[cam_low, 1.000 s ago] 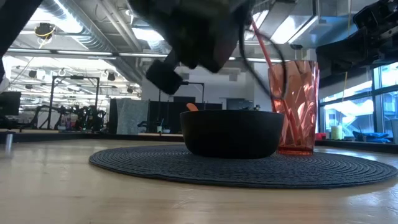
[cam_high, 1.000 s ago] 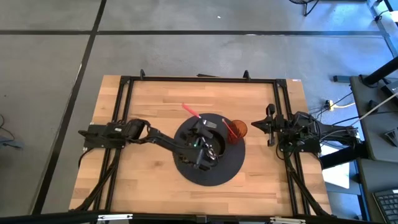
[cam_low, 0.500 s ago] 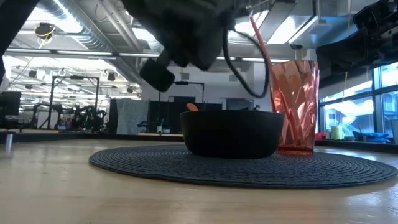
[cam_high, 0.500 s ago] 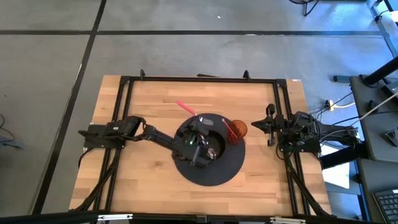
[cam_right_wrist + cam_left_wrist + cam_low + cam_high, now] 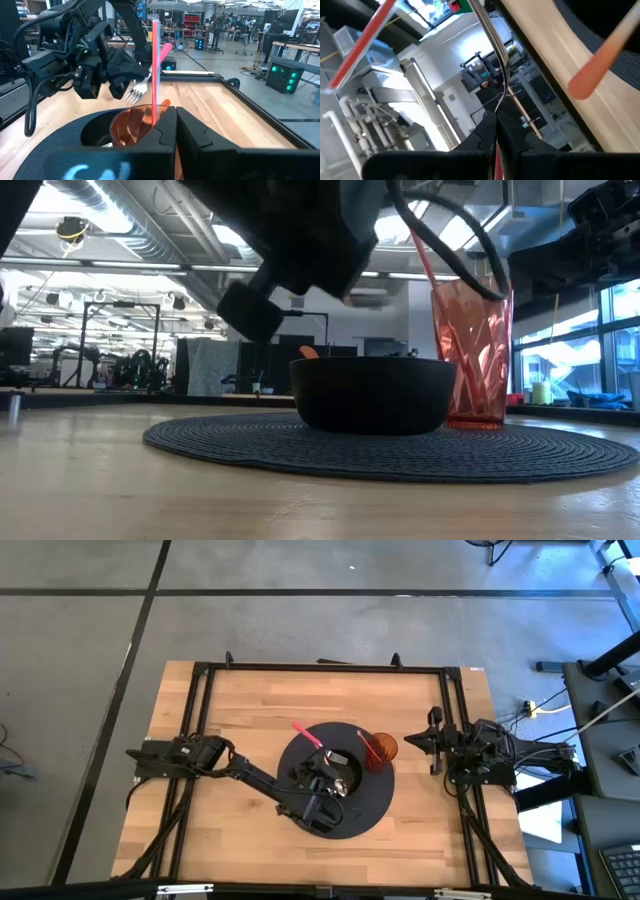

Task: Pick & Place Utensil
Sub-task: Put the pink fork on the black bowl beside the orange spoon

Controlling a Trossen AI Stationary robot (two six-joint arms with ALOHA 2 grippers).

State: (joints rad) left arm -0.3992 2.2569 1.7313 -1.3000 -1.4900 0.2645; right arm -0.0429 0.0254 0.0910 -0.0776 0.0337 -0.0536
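The fork has silver tines point(image 5: 135, 92) and a pink handle point(image 5: 165, 49). My left gripper point(image 5: 131, 76) holds it, shut, above the black bowl point(image 5: 370, 392). From above, the pink handle point(image 5: 305, 732) sticks out toward the far left, and the left gripper point(image 5: 323, 764) hides most of the bowl. An orange tumbler point(image 5: 381, 748) stands on the round dark mat point(image 5: 372, 808) beside the bowl, with a red stick point(image 5: 155, 70) upright in it. My right gripper point(image 5: 435, 741) waits, shut, at the table's right edge. My left gripper pinches the fork between its two fingers, on the stem point(image 5: 144, 79) between tines and pink handle. The fingers come from the table's near side. The fork is lifted clear and tilted, tines low over the bowl, handle up toward the far left.
The mat point(image 5: 300, 445) carries bowl and tumbler point(image 5: 472, 350) close together, and something small and orange point(image 5: 308, 352) shows behind the bowl's rim. Black frame rails point(image 5: 320, 667) run along the table's far, left and right sides. Bare wood point(image 5: 240, 700) lies left of the mat.
My left gripper has drawn back toward the table's near edge, still shut on the fork. The pink handle first swung slightly toward the far left, then came back nearer with the gripper. The fork stays lifted. Bowl, tumbler and right arm have kept still.
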